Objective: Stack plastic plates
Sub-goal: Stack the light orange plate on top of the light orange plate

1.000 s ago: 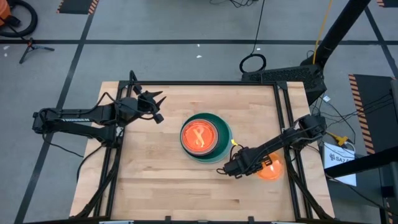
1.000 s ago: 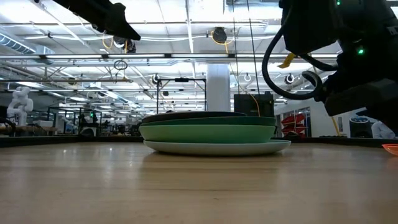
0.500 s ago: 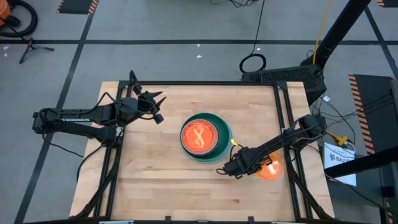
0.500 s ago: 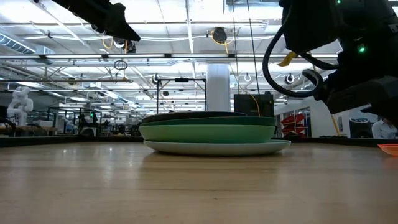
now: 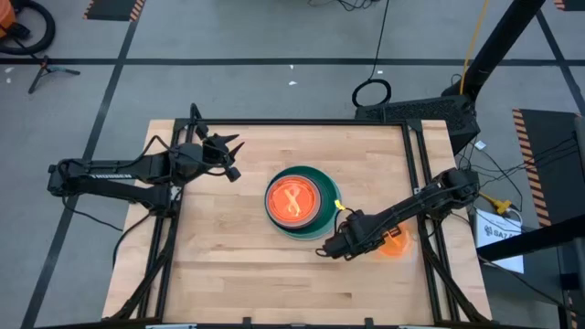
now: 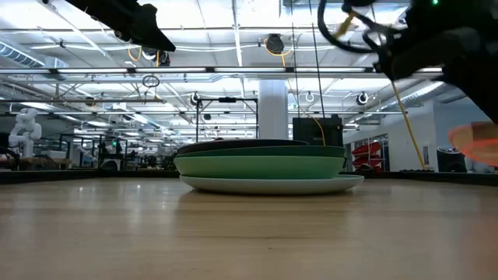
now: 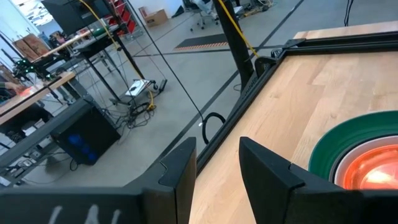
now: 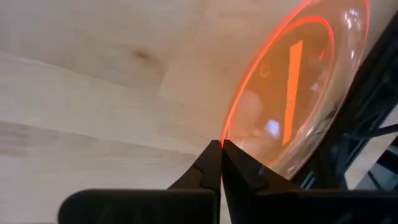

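A stack of plates (image 5: 294,203) sits mid-table with its lowest pale plate on the wood. Above that come a light green and a dark green plate (image 6: 261,165), and a translucent orange divided plate (image 5: 292,199) lies on top. A second translucent orange plate (image 5: 397,242) is near the table's right edge, raised off the wood (image 6: 475,144). My right gripper (image 8: 221,146) is shut on it, and the arm hides part of it in the high view. My left gripper (image 5: 230,157) hovers open over the far left of the table; its wrist view shows the stack (image 7: 357,155) beyond it. My right gripper pinches the orange plate's rim (image 8: 231,127) between its two fingertips, at the edge facing the table's middle. The fingers slant down toward the right edge. The plate is lifted clear of the wood and tilted, reaching away beyond the fingers.
Black frame rails edge the table; the right rail (image 5: 423,228) runs just beside the held plate and shows behind it (image 8: 364,124). Bare wood lies along the near side (image 5: 274,283) and between the stack and the left arm (image 5: 228,210).
My right gripper has shut and risen, and the orange plate has come up off the table with it. That plate now hangs tilted in the air near the right edge. The stack has stayed put.
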Action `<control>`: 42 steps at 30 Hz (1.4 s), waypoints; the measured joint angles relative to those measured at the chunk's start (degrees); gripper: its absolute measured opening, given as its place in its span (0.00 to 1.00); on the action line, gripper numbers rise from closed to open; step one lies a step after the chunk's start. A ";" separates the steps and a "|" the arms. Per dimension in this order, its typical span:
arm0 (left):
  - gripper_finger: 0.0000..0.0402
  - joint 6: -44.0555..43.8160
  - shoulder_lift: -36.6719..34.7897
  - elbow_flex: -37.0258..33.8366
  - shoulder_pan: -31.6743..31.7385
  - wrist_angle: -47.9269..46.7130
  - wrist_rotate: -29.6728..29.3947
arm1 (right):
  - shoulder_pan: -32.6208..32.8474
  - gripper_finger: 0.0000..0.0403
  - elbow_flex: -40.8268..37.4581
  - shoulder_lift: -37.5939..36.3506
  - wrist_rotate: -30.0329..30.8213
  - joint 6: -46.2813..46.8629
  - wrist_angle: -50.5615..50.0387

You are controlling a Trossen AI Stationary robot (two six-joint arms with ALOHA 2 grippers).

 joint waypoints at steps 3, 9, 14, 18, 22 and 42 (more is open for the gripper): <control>0.32 0.01 -0.01 0.00 -0.01 0.02 0.00 | -0.03 0.00 3.57 0.00 3.14 -1.69 -2.30; 0.32 0.02 -0.01 0.00 0.00 0.24 0.00 | -0.14 0.00 9.26 0.00 9.07 -8.25 -2.97; 0.32 0.02 0.00 0.00 -0.01 0.31 0.00 | -0.72 0.00 12.38 0.00 15.13 -12.94 -2.71; 0.32 0.03 -0.02 0.00 0.00 0.33 0.00 | -1.66 0.00 14.07 0.00 19.73 -18.96 0.27; 0.32 0.04 0.00 0.00 0.00 0.37 0.01 | -3.59 0.00 15.01 0.02 22.75 -27.05 5.18; 0.32 -0.90 -0.01 0.00 -0.01 -1.23 0.02 | -11.55 0.00 15.24 0.02 23.69 -69.31 26.75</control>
